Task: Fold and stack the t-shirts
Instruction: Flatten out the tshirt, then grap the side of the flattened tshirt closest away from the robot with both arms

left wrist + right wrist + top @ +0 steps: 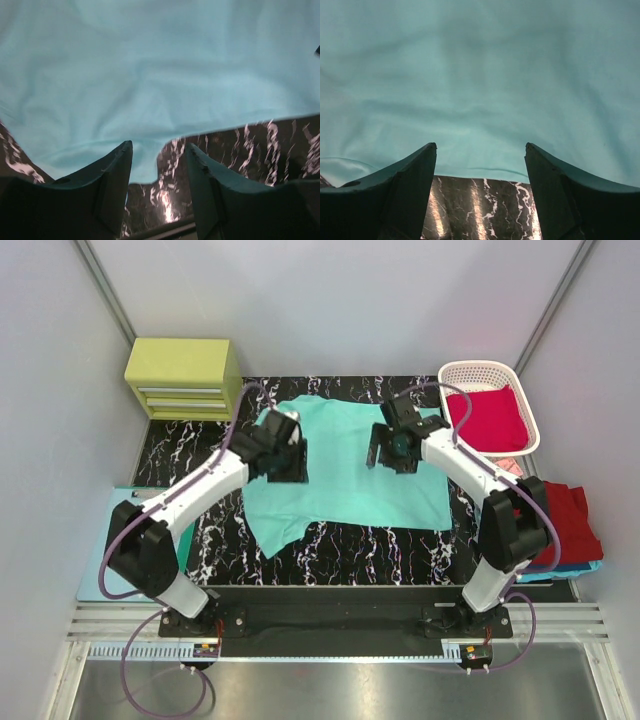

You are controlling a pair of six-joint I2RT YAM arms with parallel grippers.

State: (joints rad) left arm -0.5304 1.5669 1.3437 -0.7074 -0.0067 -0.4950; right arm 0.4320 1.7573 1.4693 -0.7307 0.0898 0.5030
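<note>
Black marbled table fills the cell floor between pale walls, and part of your work on it is ahead of you. You have the mint-teal t-shirt spread flat across the middle of it, with no fold in it yet as far as I can judge. At the far right corner the white basket holds the crimson t-shirt, bunched and unsorted. Off the table's right edge, beside the right arm's base, the dark red t-shirt lies folded on top of a blue one. You have a folded stack in view there, so I judge the task partly done.

Your left gripper hovers over the teal shirt's left edge, its fingers moderately parted with nothing between them. Your right gripper hangs above the shirt's right part, spread wide and empty, the cloth's edge just below it.
</note>
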